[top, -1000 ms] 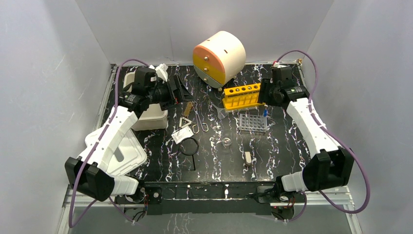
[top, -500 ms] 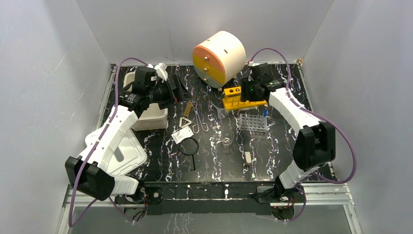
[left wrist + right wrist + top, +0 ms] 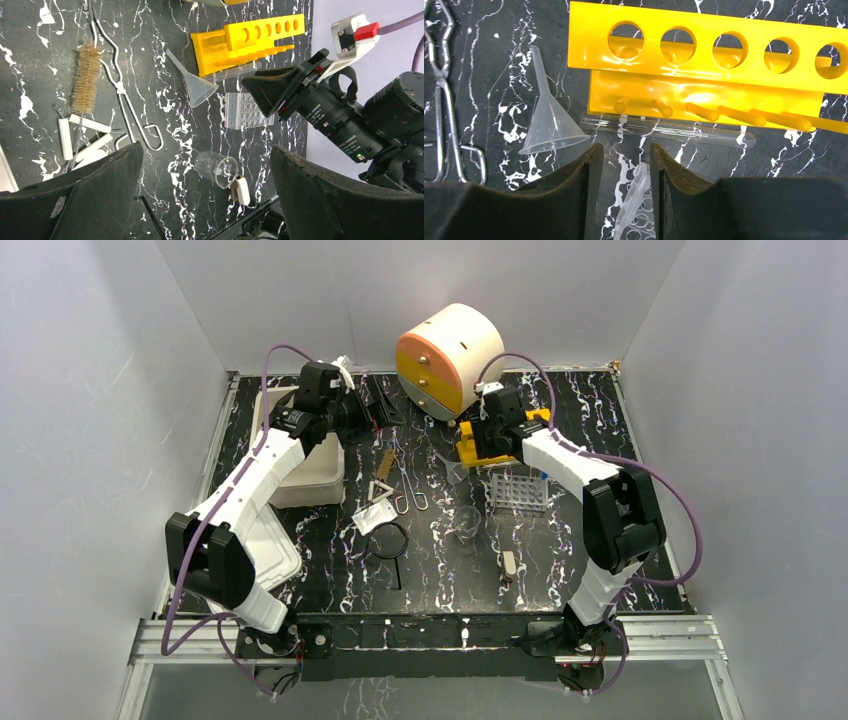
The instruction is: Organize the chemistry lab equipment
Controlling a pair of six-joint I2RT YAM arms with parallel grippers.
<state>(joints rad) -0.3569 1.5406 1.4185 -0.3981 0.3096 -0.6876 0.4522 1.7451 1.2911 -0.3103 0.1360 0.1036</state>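
Observation:
My left gripper (image 3: 375, 416) (image 3: 207, 165) hangs wide open and empty above the table's back left. Under it lie a brown bristle brush (image 3: 86, 77), thin metal tongs (image 3: 120, 90), a metal triangle (image 3: 380, 490), a white pad (image 3: 373, 517), a black ring (image 3: 388, 540) and a clear beaker (image 3: 215, 167) standing upright. My right gripper (image 3: 476, 448) (image 3: 624, 150) hovers beside the yellow tube rack (image 3: 704, 65), jaws a narrow gap apart with nothing gripped. A clear funnel (image 3: 551, 125) lies to its left, and a glass test tube (image 3: 674, 131) lies just ahead.
The cream-and-orange drawer unit (image 3: 450, 358) stands at the back centre. A white tub (image 3: 300, 470) sits at the left under my left arm. A clear well plate (image 3: 518, 490) lies right of centre, and a small white clip (image 3: 510, 565) lies near the front.
My right arm swung left across the back to the yellow rack and its jaws narrowed. My left arm drew back toward the rear, still wide open.

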